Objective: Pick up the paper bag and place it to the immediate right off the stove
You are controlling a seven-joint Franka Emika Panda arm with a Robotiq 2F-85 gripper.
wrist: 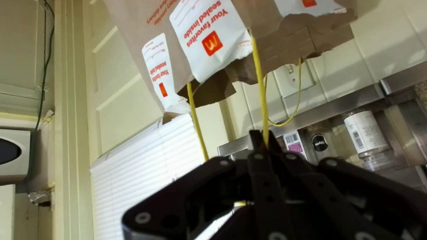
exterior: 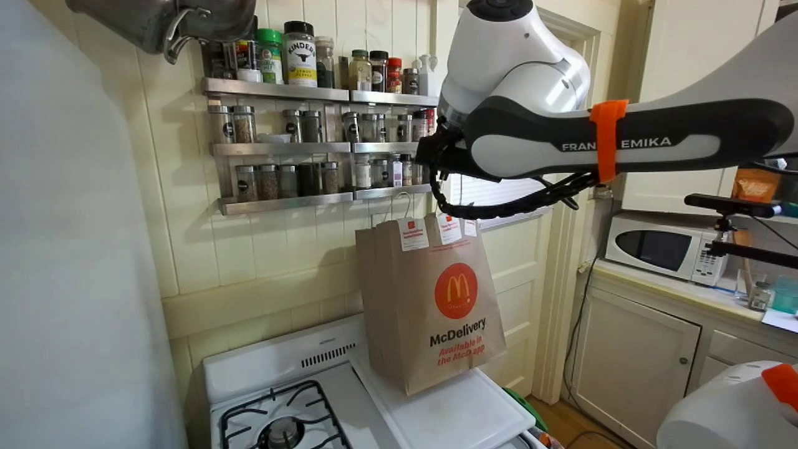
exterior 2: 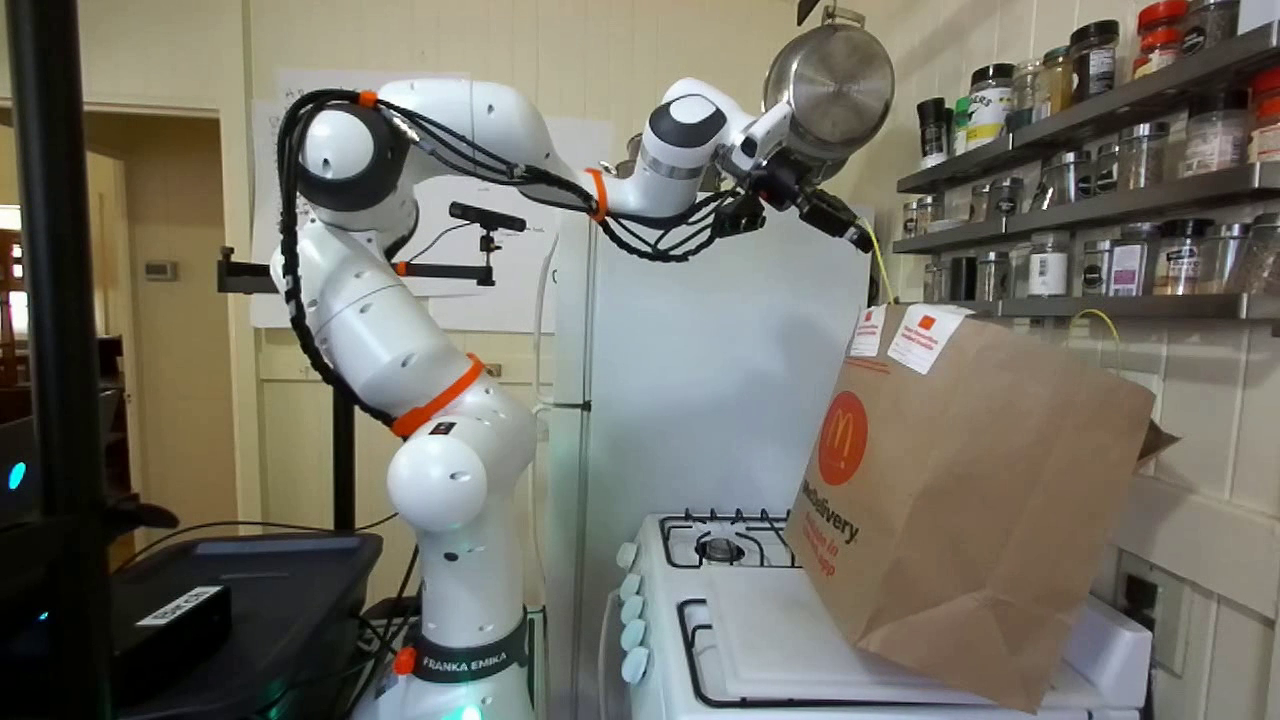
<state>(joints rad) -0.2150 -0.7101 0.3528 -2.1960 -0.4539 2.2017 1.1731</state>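
The robot arm (exterior 2: 360, 310) reaches in from the left in an exterior view, and its gripper (wrist: 265, 137) is clamped on one strand of a yellow handle (wrist: 260, 83) of the paper bag (exterior 2: 980, 480). In the wrist view that strand runs down between the dark fingers (wrist: 256, 142), while a second handle loop (wrist: 280, 125) on the far side of the bag hangs loose. The bag, with its red round logo (exterior: 456, 274) and white stickers (wrist: 213, 36) along the top, is tilted in both exterior views. It is over the stove (exterior: 265, 362): in an exterior view its lower edge comes above the far part of the flat white cover (exterior: 461, 415) on the right, with a burner (exterior: 283, 430) to the left. Whether the bottom of the bag touches the cover cannot be told. Spice shelves (exterior: 280, 91) line the wall (exterior: 218, 305) just beyond the bag and above it, and a microwave (exterior: 654, 249) stands well apart at the right.
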